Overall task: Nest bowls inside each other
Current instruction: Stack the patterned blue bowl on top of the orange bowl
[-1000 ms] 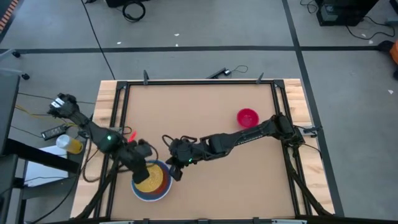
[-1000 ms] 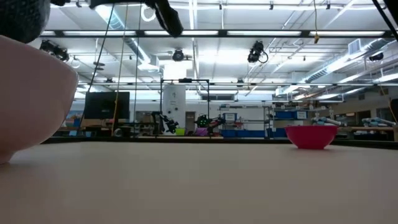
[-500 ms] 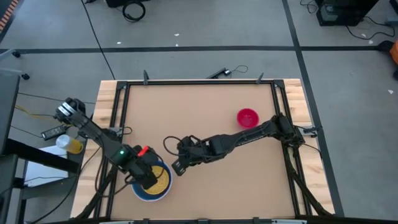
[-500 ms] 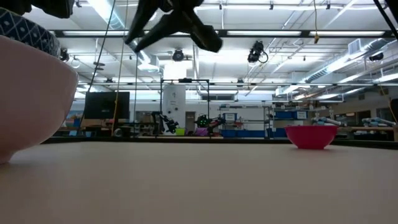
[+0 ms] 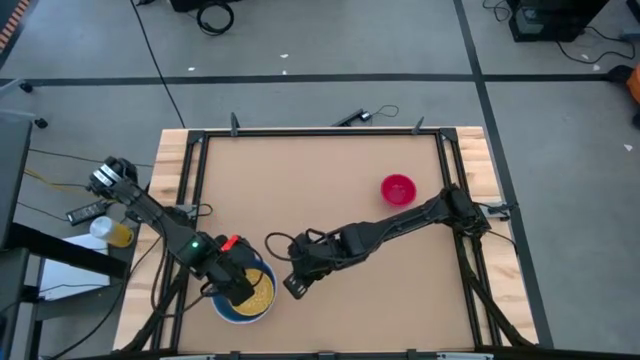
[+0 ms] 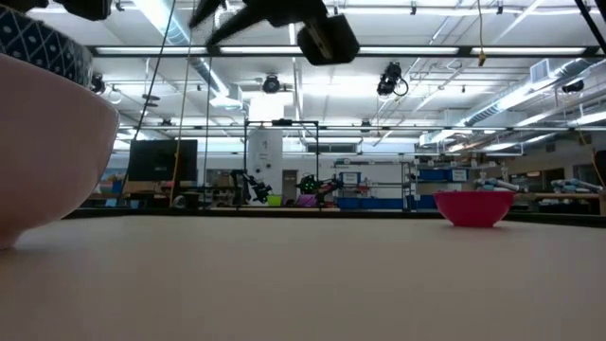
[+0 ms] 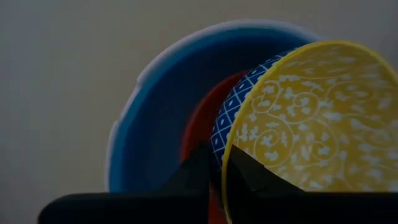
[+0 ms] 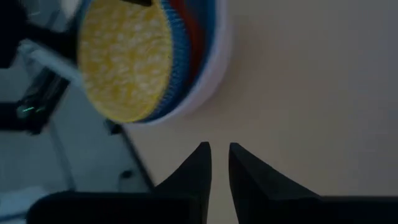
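L arm reaches in from the surface's (image 5: 330, 170) left edge, bent down low over the front-left corner. Left claw (image 5: 238, 287) sits right at the nested stack; wrist view shows its fingers (image 7: 198, 168) narrow, pinching the rim of the yellow bowl (image 7: 317, 130), one inside, one outside. Yellow bowl w/ blue patterned outside sits tilted in the orange bowl (image 7: 198, 127), that in the blue bowl (image 7: 155, 124) w/ white outside (image 8: 214, 59), outermost.

R arm stretches from the right edge across the middle, low, elbow near the right rail. Right claw (image 5: 296, 284) is just beside the stack, apart from it, fingers (image 8: 198, 168) narrow w/ a slim gap, nothing between them.

Magenta-red bowl (image 5: 398, 188) stands alone toward the back right, well apart from both claws.
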